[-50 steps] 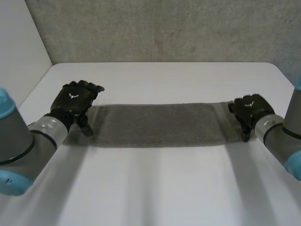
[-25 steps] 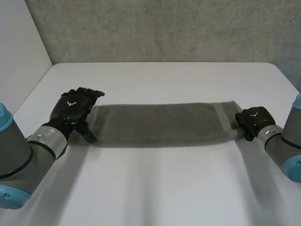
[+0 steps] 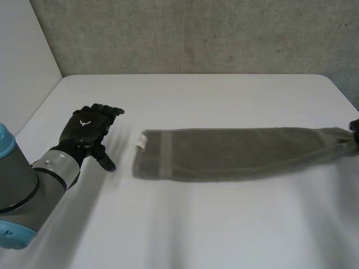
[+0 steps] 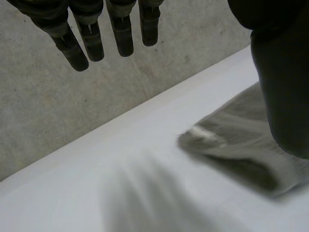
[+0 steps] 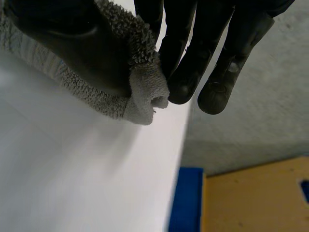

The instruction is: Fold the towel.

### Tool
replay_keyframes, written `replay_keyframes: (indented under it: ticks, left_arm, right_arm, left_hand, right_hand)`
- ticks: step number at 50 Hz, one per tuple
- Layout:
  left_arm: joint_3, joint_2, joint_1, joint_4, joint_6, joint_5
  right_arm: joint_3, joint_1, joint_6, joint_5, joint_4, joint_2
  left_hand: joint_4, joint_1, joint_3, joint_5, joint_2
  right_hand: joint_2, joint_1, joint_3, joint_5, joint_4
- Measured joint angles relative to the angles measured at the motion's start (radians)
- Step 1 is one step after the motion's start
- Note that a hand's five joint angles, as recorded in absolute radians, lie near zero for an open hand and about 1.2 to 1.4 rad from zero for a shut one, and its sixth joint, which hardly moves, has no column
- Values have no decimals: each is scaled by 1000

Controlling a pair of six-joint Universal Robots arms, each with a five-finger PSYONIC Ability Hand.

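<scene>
Towel (image 3: 235, 154): it's stretched along the white table (image 3: 196, 224).
Left hand (image 3: 87, 128): I'm holding it spread, gripping nothing, near the towel's free end.
Right hand (image 5: 186, 43): I'm pinching the other end, thumb against fingers.

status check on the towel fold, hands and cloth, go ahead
Left hand open, off the towel. Right hand pinching its right end. Towel stretched along the table, folded lengthwise, its right end lifted. Nothing in the way.
</scene>
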Motion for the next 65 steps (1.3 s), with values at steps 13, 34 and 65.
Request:
replay_keyframes:
  ticks: [13,34,65]
  left_arm:
    - [63,29,-6,-6,-2,-6]
    - [112,-25,-63,0,-4,-45]
    - [145,-60,-109,1,-5,-50]
  right_arm:
    - [-108,252,78,-8,1,-124]
    - [-223,887,98,-46,-131,173]
    - [-248,886,135,-218,-65,174]
  left_hand:
    - [0,-4,-1,-1,0]
    - [0,-5,-2,-1,0]
    - [0,-5,-2,-1,-1]
  right_hand:
    - [0,4,15,0,4]
    - [0,5,18,0,4]
    - [-1062,-1093,-1074,-1104,-1085]
